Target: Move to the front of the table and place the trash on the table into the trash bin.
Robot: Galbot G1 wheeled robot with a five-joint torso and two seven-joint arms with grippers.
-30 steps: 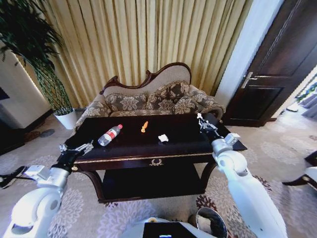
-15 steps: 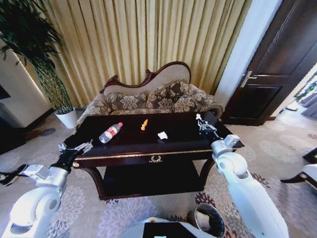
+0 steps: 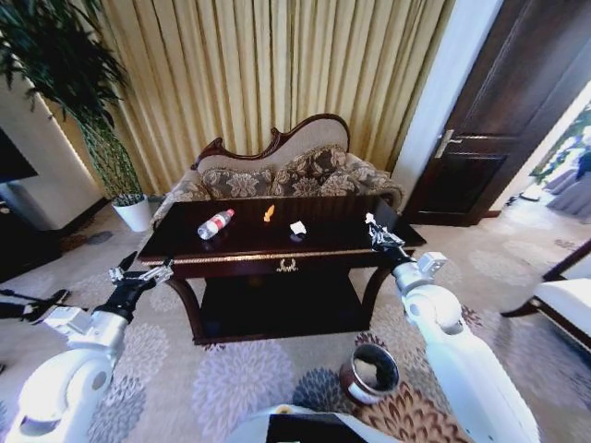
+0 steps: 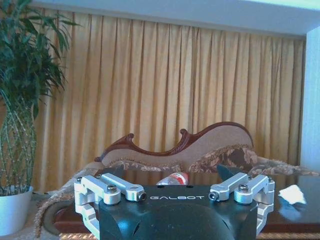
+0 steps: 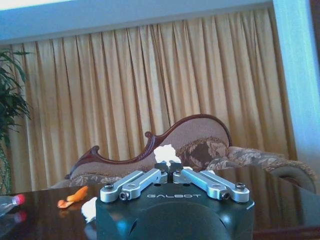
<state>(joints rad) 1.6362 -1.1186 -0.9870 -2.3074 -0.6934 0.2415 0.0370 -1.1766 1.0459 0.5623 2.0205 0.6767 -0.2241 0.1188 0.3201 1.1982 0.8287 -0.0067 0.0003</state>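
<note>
Dark glossy wood makes up the surface (image 3: 249,242), the landmark here, and the robot stands back from its front edge, so I judge the backing-away step is in hand and not yet finished. Off the surface's left front corner, apart from it and higher than the top, hangs the left pincer (image 3: 140,272), its fingers spread wide and empty. On the left half of the surface lies the clear plastic bottle (image 3: 215,223) on its side, red cap pointing toward the back edge. Near the middle, toward the back edge, is the small orange piece (image 3: 269,213), and just right of it, closer to the front, a crumpled white scrap (image 3: 297,227). At the surface's right end hovers the right pincer (image 3: 373,226), drawn narrow, with what looks like a second white wad (image 5: 167,151) nipped at its tips. On the carpet, well in front of the surface's right end, stands the round brown trash bin (image 3: 369,374), mouth open upward. The next move probably calls for backing farther from the front edge, bringing the bin within reach of the right arm, so the held wad can be brought over the bin's mouth.
</note>
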